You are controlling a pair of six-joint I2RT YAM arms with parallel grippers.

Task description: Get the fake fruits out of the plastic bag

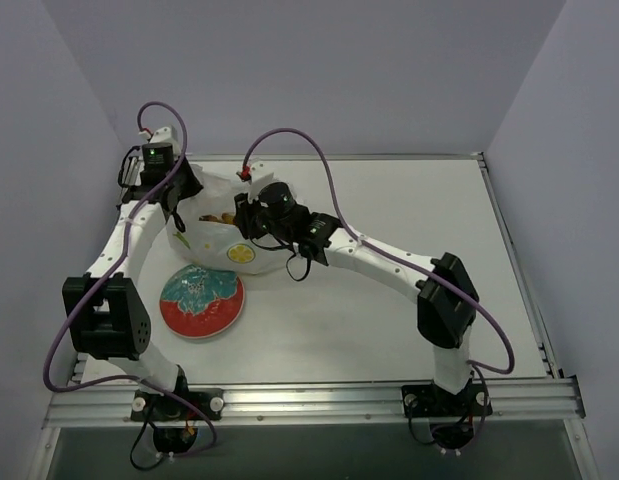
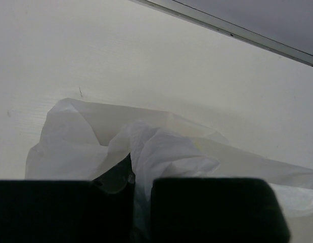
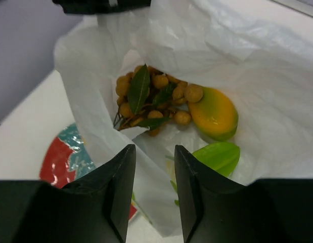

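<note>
My left end effector [image 2: 141, 183] clamps the bag [image 2: 166, 152]; my right end effector [image 3: 153, 154], narrowly parted, faces fruits [image 3: 160, 82] at 12 o'clock.

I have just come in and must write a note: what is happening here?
The left claw is shut on the edge of the bag and holds it up. The right claw hangs over the open mouth, jaws a little apart, holding nothing. Inside lie a brown bunch with leaves, a yellow-orange one and a green one. None is out yet.
</note>
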